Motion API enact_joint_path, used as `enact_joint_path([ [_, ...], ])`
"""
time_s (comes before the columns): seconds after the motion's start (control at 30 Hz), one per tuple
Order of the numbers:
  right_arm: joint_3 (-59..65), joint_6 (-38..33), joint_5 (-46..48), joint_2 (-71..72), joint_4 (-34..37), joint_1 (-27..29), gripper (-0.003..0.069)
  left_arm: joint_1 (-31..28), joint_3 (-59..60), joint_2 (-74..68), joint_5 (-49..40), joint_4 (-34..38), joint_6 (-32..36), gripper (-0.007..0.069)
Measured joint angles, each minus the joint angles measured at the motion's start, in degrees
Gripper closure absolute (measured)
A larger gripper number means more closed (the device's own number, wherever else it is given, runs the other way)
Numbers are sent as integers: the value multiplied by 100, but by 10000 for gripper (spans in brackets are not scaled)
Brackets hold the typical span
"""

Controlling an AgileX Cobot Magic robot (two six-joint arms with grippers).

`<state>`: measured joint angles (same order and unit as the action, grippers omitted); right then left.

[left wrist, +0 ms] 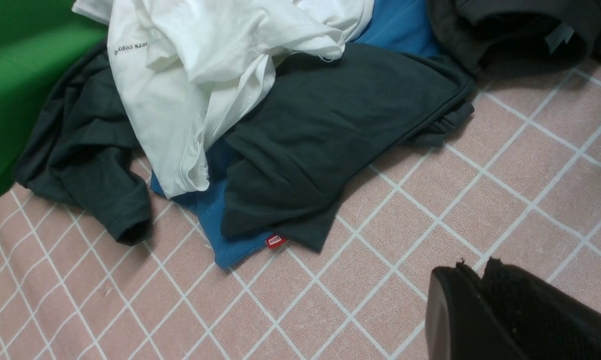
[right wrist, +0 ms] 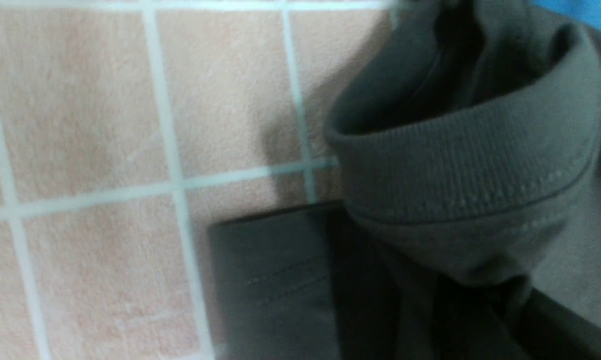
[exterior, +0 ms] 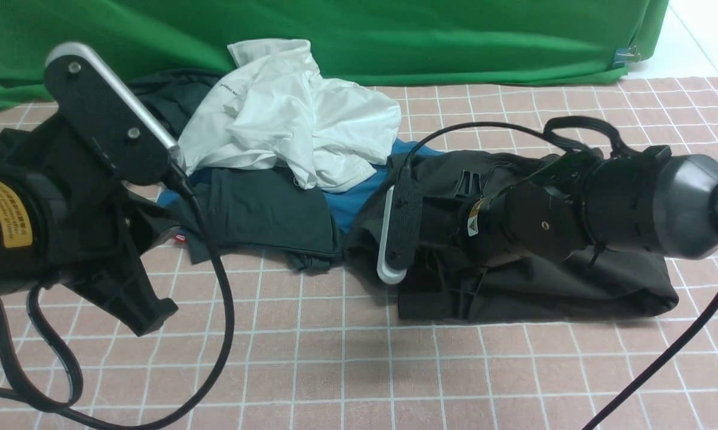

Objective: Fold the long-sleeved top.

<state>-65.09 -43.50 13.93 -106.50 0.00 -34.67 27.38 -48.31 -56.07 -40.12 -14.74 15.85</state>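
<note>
The long-sleeved top (exterior: pixel 574 286) lies bunched on the pink checked cloth at the right, a dark heap partly hidden under my right arm. My right gripper (exterior: pixel 454 263) is down on its left end. In the right wrist view a ribbed band (right wrist: pixel 470 165) of the top curls up, and the fabric below it is pinched between the dark fingers (right wrist: pixel 270 290) of the right gripper (right wrist: pixel 430 320). My left gripper (exterior: pixel 156 316) hangs at the left over bare cloth, well apart from the top. It is shut and empty, its fingertips (left wrist: pixel 450 280) pressed together.
A pile of other clothes lies at the back left: a white shirt (exterior: pixel 287 107), a dark grey-green tee (exterior: pixel 257 209) and a blue garment (exterior: pixel 359 197) under them. A green backdrop (exterior: pixel 395 36) closes the far side. A black cable (exterior: pixel 215 334) loops over the cloth in front.
</note>
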Motion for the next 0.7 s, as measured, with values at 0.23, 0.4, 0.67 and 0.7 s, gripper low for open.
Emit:
enact_joint_path([
  [0.23, -534, 582, 789, 64, 357, 0, 585, 0, 6, 0, 0, 18, 0, 615],
  [0.4, -828, 720, 1018, 69, 809, 0, 585, 0, 6, 0, 0, 34, 0, 615],
  [0.67, -860, 1580, 1210, 69, 1013, 0, 401, 0, 6, 0, 0, 34, 0, 615],
  [0.7, -860, 1613, 1209, 69, 1019, 0, 386, 0, 6, 0, 0, 34, 0, 615],
])
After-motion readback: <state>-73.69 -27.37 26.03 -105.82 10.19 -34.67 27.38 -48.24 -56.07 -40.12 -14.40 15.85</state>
